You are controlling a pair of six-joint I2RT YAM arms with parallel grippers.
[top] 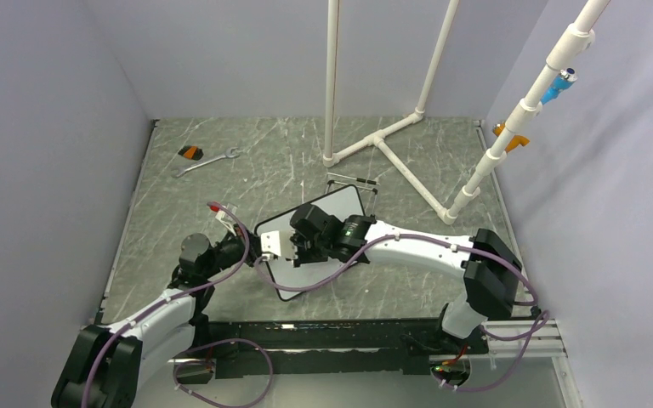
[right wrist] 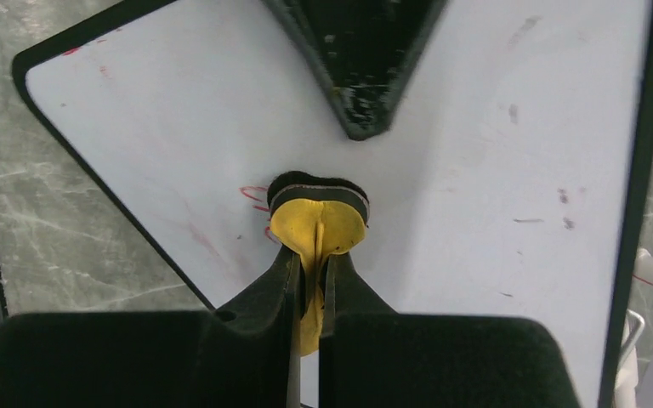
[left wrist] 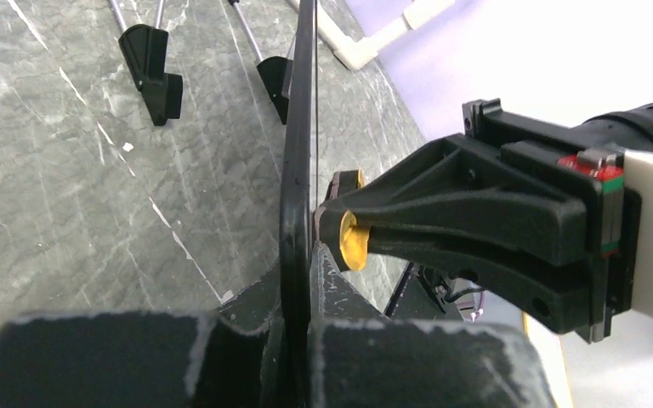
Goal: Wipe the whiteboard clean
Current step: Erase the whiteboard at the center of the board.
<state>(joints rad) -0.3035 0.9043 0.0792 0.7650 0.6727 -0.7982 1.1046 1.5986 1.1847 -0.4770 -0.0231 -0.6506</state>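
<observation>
The left gripper point(left wrist: 299, 285) is pinched narrow on the whiteboard point(right wrist: 476, 161), with 1 finger on each face of its black frame. The board leans tilted over the bench point(top: 178, 212). Ahead of this gripper, 2 black stand feet point(left wrist: 157, 76) sit low against the bench.

The right gripper point(right wrist: 313, 265) is closed tight on a yellow eraser point(right wrist: 319, 223). The eraser's black felt face presses against the white surface straight ahead of the fingertips. Just left of the felt in the right wrist view, a few red loops point(right wrist: 255, 194) show at its edge, and fainter red specks lie scattered further left.

Beyond the eraser, the tip of the left gripper's finger lies on the board, apart from the pad. Far beyond both grippers, a wrench point(top: 207, 161) lies on the bench.
</observation>
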